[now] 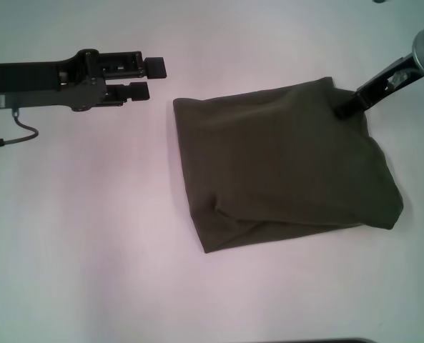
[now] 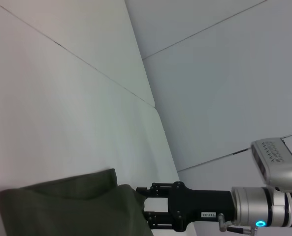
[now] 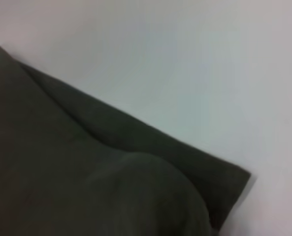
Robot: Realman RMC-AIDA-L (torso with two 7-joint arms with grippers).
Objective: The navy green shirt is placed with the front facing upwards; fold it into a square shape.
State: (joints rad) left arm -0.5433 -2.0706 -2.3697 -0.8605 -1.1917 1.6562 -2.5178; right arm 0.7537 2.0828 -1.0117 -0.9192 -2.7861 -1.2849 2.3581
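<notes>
Head view shows the right gripper (image 1: 344,108) at the far right corner of the navy green shirt (image 1: 283,168), its fingertips dug into the cloth there and seemingly clenched on that corner, though the pinch itself is partly buried in fabric; from that contact the shirt spreads toward the robot and to its left as a folded, roughly square bundle lying on the white table (image 1: 90,250), plain olive side up, with a loose overlapping flap along the near edge; the bundle's slightly longer side seems to run from far to near; the left gripper (image 1: 151,78) hovers well apart from the shirt's far left corner, released, jaws parted and pointing toward the cloth; by my judgement the right arm is the nearer one, and any final tidying turns on that held corner.
</notes>
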